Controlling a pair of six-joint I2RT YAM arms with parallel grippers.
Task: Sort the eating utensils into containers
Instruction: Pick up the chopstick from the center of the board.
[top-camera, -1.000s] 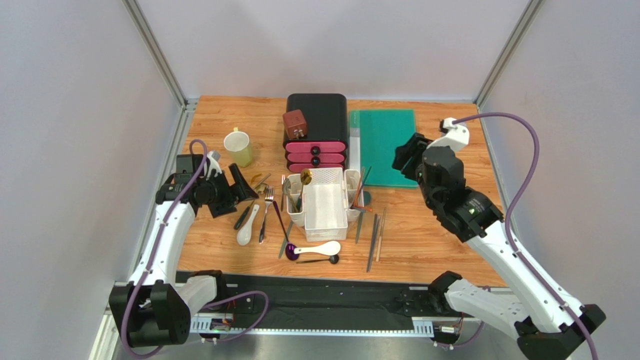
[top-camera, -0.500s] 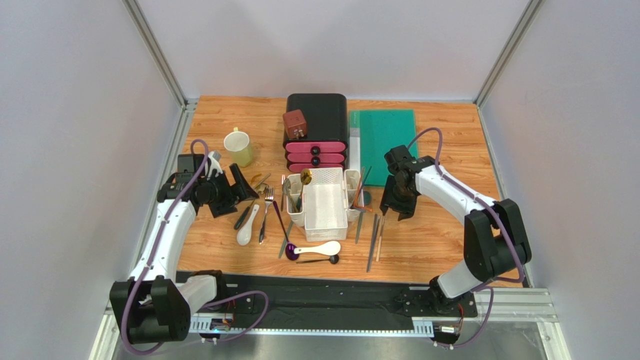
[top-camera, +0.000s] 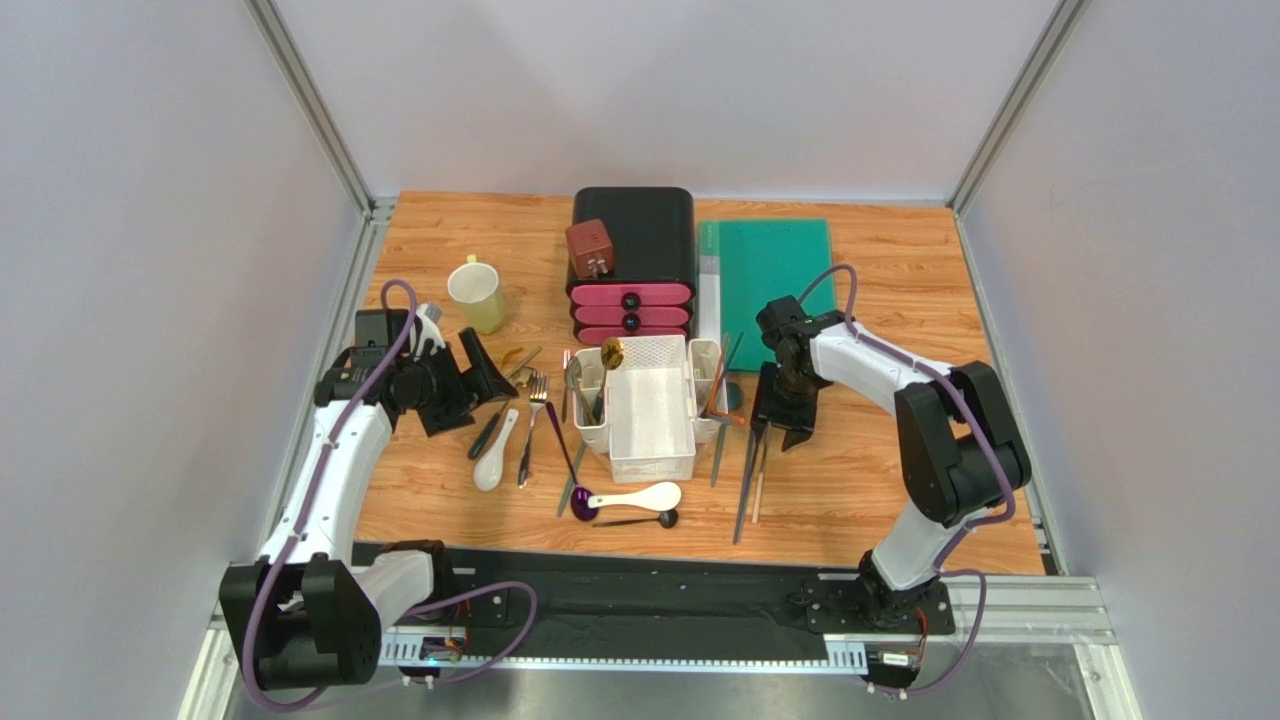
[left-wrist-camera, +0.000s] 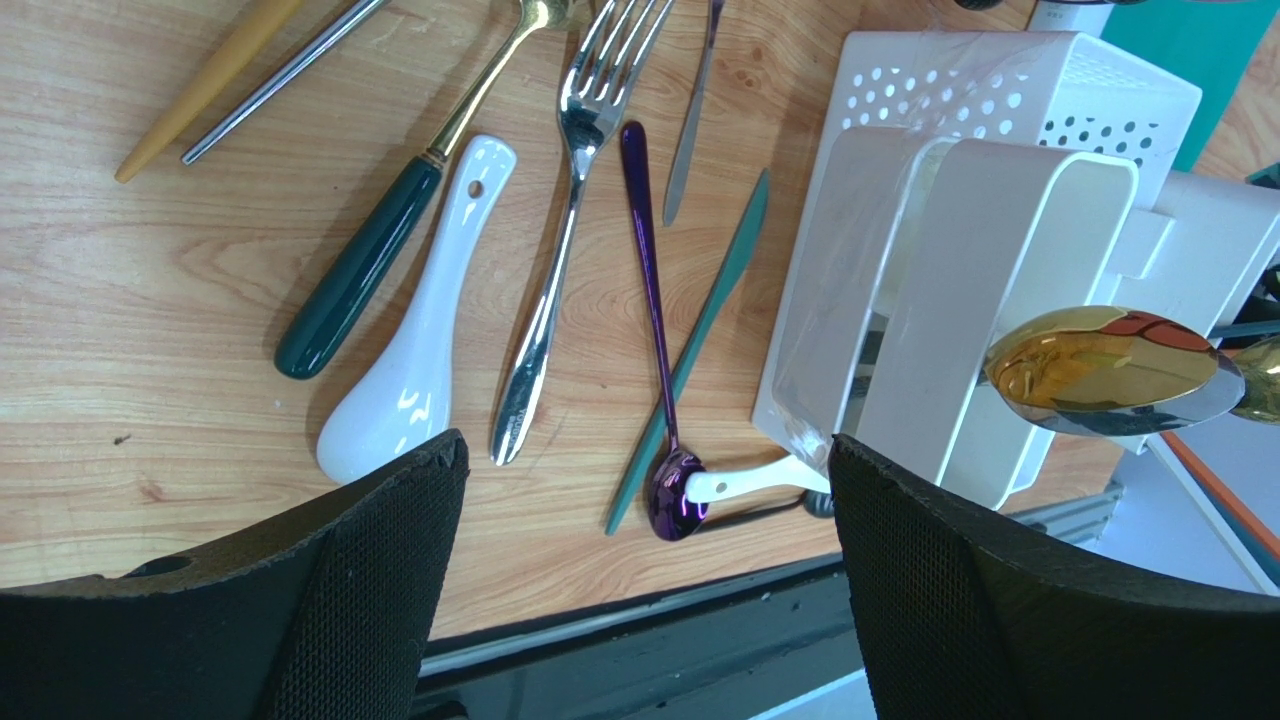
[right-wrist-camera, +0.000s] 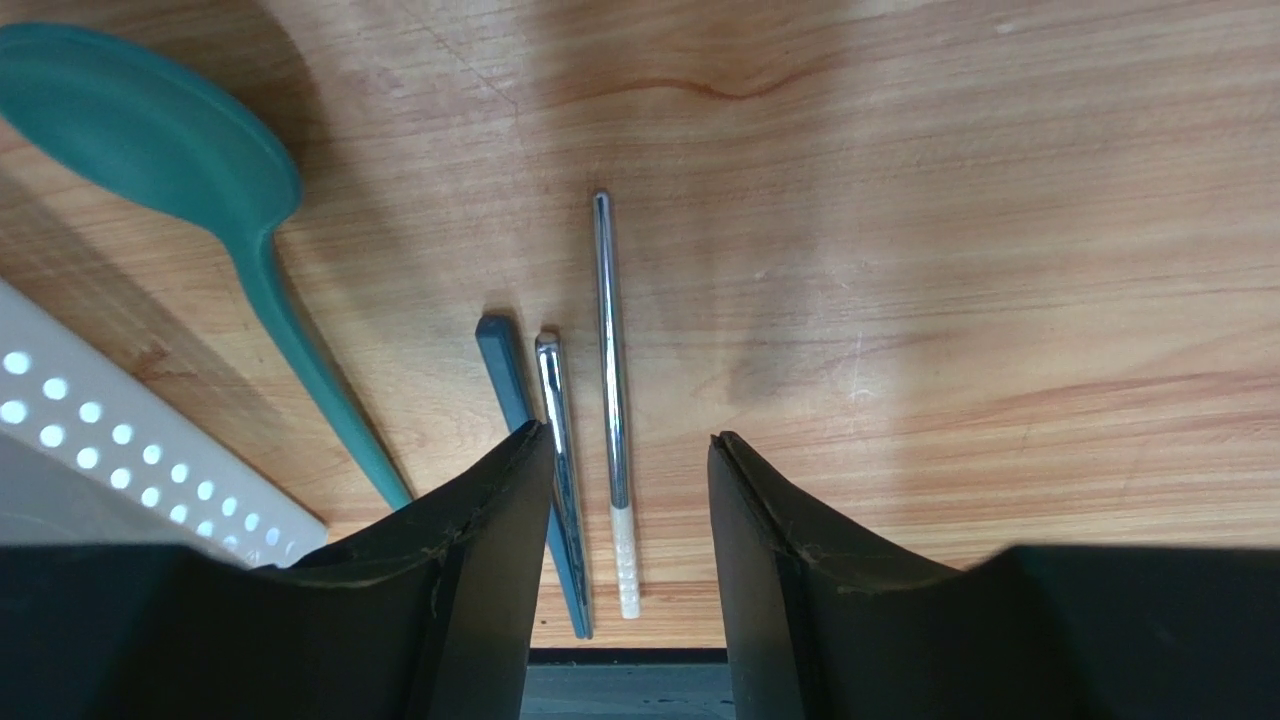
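Observation:
The eating utensils lie around the white containers (top-camera: 649, 402). Left of them are a white ceramic spoon (left-wrist-camera: 413, 345), a silver fork (left-wrist-camera: 564, 255) and a purple spoon (left-wrist-camera: 649, 300). A gold spoon (left-wrist-camera: 1104, 368) stands in a side bin. My left gripper (top-camera: 469, 383) hovers wide open above that group, holding nothing. On the right, my right gripper (right-wrist-camera: 627, 438) is low over the table with its jaws apart. Two silver chopsticks (right-wrist-camera: 609, 360) lie on the wood between them, beside a blue-grey stick (right-wrist-camera: 508, 368). The jaws do not touch them. A teal spoon (right-wrist-camera: 166, 135) lies close by.
A black-and-pink drawer box (top-camera: 633, 263) with a small brown box (top-camera: 589, 248) on it stands behind the containers. A pale yellow mug (top-camera: 478, 296) is at the back left and a green mat (top-camera: 769, 293) at the back right. A black rail (top-camera: 646, 600) runs along the near edge.
The right arm has swung down from above the green mat to the chopsticks right of the containers, and its jaws have narrowed. The left arm has not moved.

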